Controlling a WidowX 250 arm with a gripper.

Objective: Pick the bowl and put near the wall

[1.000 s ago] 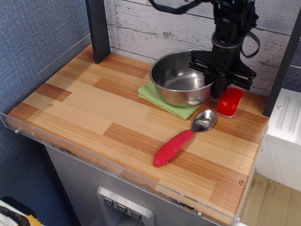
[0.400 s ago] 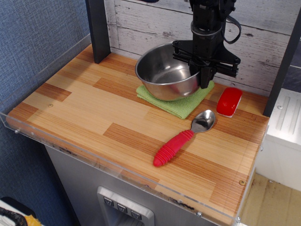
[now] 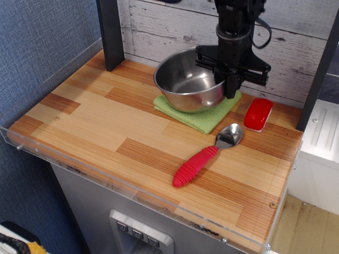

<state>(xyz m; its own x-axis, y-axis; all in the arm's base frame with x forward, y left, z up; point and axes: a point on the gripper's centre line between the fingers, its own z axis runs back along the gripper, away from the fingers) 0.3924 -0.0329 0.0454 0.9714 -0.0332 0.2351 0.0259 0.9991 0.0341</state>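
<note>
While gripped at right rim, bowl point(image 3: 189, 79) sits over green cloth point(image 3: 204, 116), near wall point(image 3: 175, 24) at table's back edge. Claw point(image 3: 231, 87) black, pointing down, closed on bowl's right rim; one finger outside wall of bowl, other hidden inside. Bowl tilted slightly, empty, interior shiny. Cloth peeks out below and right of bowl. Red block point(image 3: 258, 114) just right of cloth, apart from claw. Red-handled spoon point(image 3: 206, 154) lies nearer front, well apart from bowl. Dark post point(image 3: 110, 33) stands left of bowl. Table point(image 3: 95, 127) bare across left and front.
</note>
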